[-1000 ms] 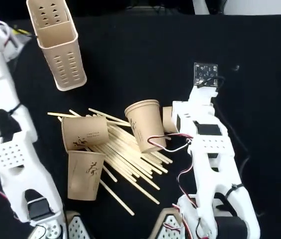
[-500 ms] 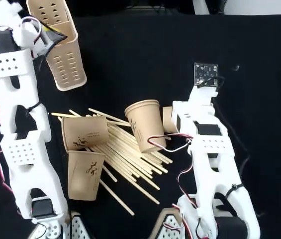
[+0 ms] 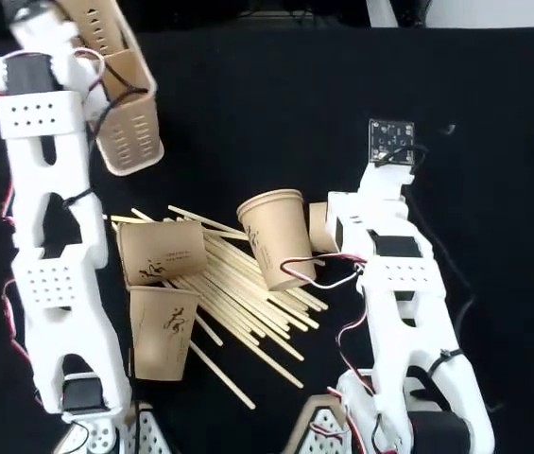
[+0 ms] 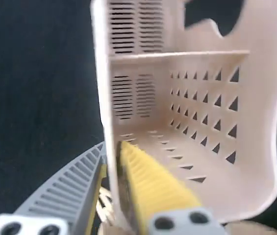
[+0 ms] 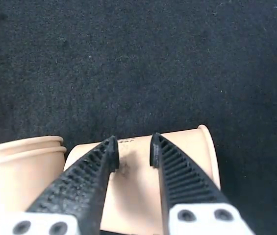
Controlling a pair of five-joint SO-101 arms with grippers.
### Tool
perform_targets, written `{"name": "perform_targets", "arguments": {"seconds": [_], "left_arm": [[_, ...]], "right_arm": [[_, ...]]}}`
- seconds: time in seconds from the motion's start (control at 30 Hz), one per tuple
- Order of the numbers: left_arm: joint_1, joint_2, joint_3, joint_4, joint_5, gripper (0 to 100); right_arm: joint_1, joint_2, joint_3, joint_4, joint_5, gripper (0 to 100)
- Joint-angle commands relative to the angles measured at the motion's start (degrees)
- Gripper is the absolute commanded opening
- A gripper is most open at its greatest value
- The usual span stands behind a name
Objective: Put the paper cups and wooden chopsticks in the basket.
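Nothing legible: the paper cups (image 3: 161, 251) lying on the chopsticks (image 3: 248, 293) carry dark printed marks (too small to read).

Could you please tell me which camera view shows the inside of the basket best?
The left wrist view: the basket is close up, with its perforated walls, floor and inner divider plain. In the high view the left arm covers part of the basket.
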Motion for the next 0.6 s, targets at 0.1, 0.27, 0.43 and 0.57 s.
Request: {"name": "perform_targets", "arguments": {"seconds": [0.1,0.27,0.43,0.57], "left_arm": [[7.8,-1.1,-11.0,0.2,-16.4,3],[8.9,-0.4,-18.9,0.2,-18.1,9],[7.3,-0.8,-19.6,0.2,-14.7,24],[5.3,-0.4,-19.3,0.3,-9.4,24]], "right_arm": [[-0.6,0.2,-0.2,-1.4,0.1,12.1],[-0.6,0.2,-0.2,-1.4,0.1,12.1],[-0.6,0.2,-0.2,-1.4,0.1,12.1],[-0.6,0.2,-0.2,-1.4,0.1,12.1]]}}
